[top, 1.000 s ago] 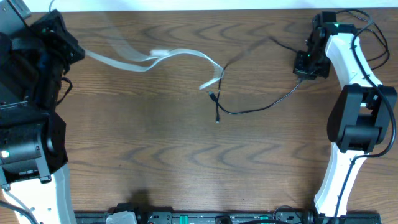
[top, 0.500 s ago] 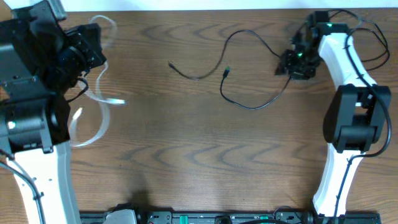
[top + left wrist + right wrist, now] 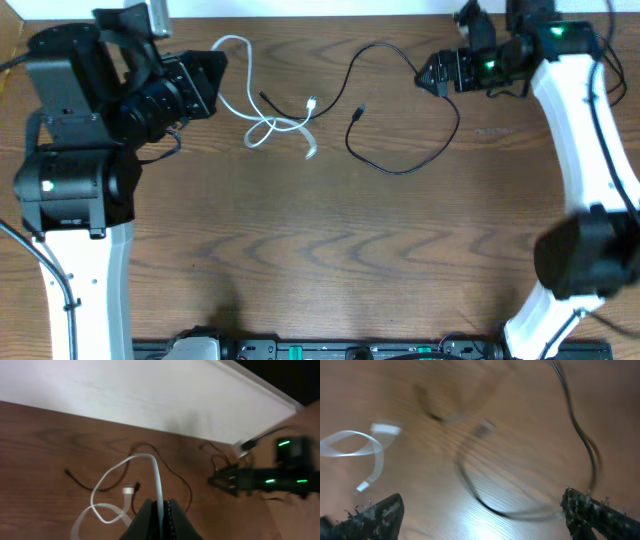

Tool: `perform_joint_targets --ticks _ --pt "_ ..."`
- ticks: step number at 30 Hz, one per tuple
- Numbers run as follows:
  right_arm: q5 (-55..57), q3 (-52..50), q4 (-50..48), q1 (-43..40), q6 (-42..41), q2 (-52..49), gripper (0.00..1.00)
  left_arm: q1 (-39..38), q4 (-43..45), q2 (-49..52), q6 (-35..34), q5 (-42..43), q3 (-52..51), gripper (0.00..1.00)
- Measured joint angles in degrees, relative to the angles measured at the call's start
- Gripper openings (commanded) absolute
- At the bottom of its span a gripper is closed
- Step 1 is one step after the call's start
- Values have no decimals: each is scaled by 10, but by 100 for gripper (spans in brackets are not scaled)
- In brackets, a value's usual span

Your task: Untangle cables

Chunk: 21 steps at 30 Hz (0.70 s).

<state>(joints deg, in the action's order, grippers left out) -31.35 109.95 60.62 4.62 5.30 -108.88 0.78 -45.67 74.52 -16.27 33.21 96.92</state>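
Observation:
My left gripper [image 3: 208, 82] at the back left is shut on the white cable [image 3: 262, 128]; the cord [image 3: 158, 472] runs straight into the closed jaws [image 3: 161, 512]. It hangs in loops to a plug end [image 3: 312, 102]. A black cable [image 3: 400, 171] curves across the back centre, one plug [image 3: 358, 112] lying free. A thinner black end [image 3: 275, 104] lies by the white loops. My right gripper [image 3: 426, 77] is open at the back right. In its wrist view the black cable [image 3: 510, 512] passes blurred between the wide fingers [image 3: 375, 515], unheld.
The wood table [image 3: 330, 260] ends at a white back wall [image 3: 150, 395]. Both arm bases stand at the left [image 3: 70, 200] and right [image 3: 580, 250] edges. Thicker black arm wires [image 3: 600, 50] hang by the right arm.
The right gripper opened and let go of the black cable. The left arm pulled the white cable off the black one, then swung in; the white cable now hangs in loose loops.

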Motion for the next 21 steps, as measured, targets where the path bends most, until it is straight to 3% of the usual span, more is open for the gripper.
perform_joint_targets --ticks 4,12,21 --pt "-68 9 -29 41 32 55 94 -36 0 13 0 3 0 7" --pt "-167 9 -56 127 96 41 94 -70 -5 56 2 20 0 8" --pt "-247 9 -77 169 237 40 87 -70 -19 68 49 185 0 8"
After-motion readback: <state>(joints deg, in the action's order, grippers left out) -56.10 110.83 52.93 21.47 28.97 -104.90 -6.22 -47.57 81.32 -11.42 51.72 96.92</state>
